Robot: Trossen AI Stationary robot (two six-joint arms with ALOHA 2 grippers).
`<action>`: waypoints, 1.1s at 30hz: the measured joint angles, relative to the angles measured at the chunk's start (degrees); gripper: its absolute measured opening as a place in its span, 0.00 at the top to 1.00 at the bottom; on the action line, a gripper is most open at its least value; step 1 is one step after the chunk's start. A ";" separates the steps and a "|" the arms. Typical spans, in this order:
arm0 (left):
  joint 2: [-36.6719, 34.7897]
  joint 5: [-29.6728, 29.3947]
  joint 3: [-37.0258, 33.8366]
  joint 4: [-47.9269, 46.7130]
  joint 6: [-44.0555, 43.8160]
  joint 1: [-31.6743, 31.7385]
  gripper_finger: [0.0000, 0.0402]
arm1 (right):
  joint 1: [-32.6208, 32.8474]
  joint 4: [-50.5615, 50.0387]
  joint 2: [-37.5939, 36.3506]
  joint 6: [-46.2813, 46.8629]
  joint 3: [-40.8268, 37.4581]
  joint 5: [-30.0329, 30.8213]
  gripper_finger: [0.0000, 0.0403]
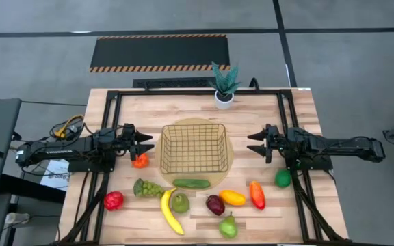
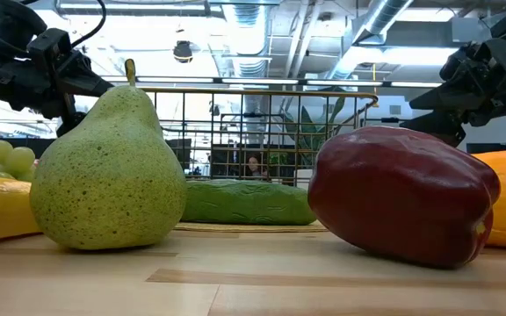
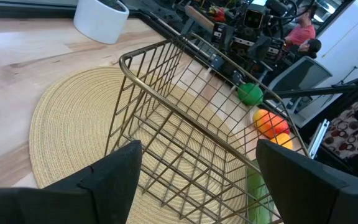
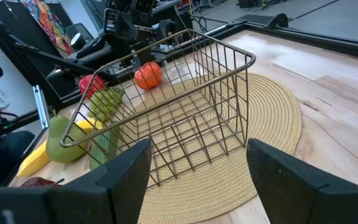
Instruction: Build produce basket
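Note:
The gold-tan wire basket stands empty on a round woven mat at mid-table. The produce lies along the near side: green cucumber against the mat, grapes, banana, two pears, dark red pepper, yellow piece, orange-red piece, red piece, green ball, orange tomato. My left gripper hangs open left of the basket. My right gripper hangs open to its right. Both point level at the basket and hold nothing.
A potted green plant in a white pot stands at the table's far edge behind the basket. Black frame rails run along both sides of the tabletop. Bare wood lies between the basket and the far edge.

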 joint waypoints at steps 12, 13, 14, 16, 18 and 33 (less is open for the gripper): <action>-0.01 -0.01 0.00 0.00 0.00 0.02 0.25 | 0.00 0.00 0.00 0.00 -0.02 -0.01 0.29; 0.00 -0.01 0.00 0.00 0.00 0.02 0.25 | 0.00 0.00 0.00 0.00 0.01 0.01 0.29; 0.01 0.00 0.00 0.00 0.00 0.01 0.25 | 0.00 0.00 0.00 0.00 -0.02 0.00 0.29; -0.01 -0.02 0.01 0.00 0.00 0.02 0.25 | 0.00 0.00 0.00 0.00 -0.02 0.00 0.29; 0.01 -0.94 -0.01 0.07 -0.02 0.00 0.25 | 0.00 0.00 0.00 0.00 -0.02 0.01 0.29; 0.01 -3.64 -0.01 0.80 -4.63 0.00 0.25 | -0.77 0.04 0.00 -14.11 0.00 0.20 0.29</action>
